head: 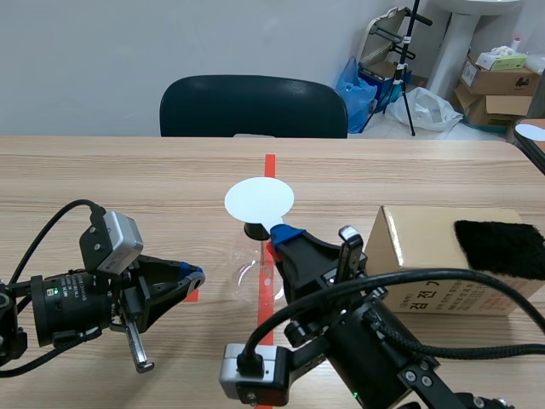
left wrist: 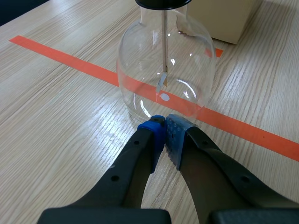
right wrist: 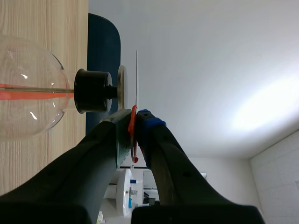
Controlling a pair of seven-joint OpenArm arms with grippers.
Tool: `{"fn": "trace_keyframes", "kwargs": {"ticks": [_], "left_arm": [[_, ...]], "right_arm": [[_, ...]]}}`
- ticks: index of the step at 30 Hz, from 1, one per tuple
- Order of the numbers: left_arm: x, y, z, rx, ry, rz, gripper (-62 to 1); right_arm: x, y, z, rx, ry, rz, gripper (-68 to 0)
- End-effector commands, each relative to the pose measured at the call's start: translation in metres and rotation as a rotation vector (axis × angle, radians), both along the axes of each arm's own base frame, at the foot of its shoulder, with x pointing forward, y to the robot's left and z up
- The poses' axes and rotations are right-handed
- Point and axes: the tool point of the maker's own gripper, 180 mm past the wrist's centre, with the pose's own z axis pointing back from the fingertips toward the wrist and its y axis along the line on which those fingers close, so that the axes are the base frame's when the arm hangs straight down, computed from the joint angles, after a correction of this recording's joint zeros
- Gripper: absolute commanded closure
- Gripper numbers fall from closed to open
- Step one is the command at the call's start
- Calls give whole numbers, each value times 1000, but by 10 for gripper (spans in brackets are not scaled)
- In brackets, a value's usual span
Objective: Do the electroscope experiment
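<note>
The electroscope is a clear glass flask (head: 249, 271) (left wrist: 166, 70) (right wrist: 28, 88) with a black stopper (right wrist: 91, 91), standing on the orange tape line at mid-table. A thin rod with a small leaf (left wrist: 162, 81) hangs inside it. My right gripper (head: 286, 233) (right wrist: 135, 114) is shut on the red handle (right wrist: 133, 135) of a round white plate (head: 259, 200) (right wrist: 137, 79). It holds the plate just over the electroscope's metal top disc (right wrist: 122, 88), with a small gap showing. My left gripper (head: 194, 274) (left wrist: 164, 121) is shut on nothing, its tips at the flask's base.
A cardboard box (head: 417, 256) with a black fur cloth (head: 502, 247) on it stands right of the flask, close behind my right arm. A dark chair (head: 253, 106) stands at the table's far edge.
</note>
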Motion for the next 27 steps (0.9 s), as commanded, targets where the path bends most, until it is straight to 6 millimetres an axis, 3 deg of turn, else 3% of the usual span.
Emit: {"fn": "trace_keyframes", "kwargs": {"ticks": [1,18,27], "left_arm": [[4,-4,13,-42,-32,4,-17],[4,-4,13,-42,-32,4,-17],[4,-4,13,-42,-32,4,-17]], "right_arm": [[5,-2,14,20,-41,-10,-9],[7,-4,14,22,-41,-25,-9],[26,-37,16,45,-37,-236,-9]]}}
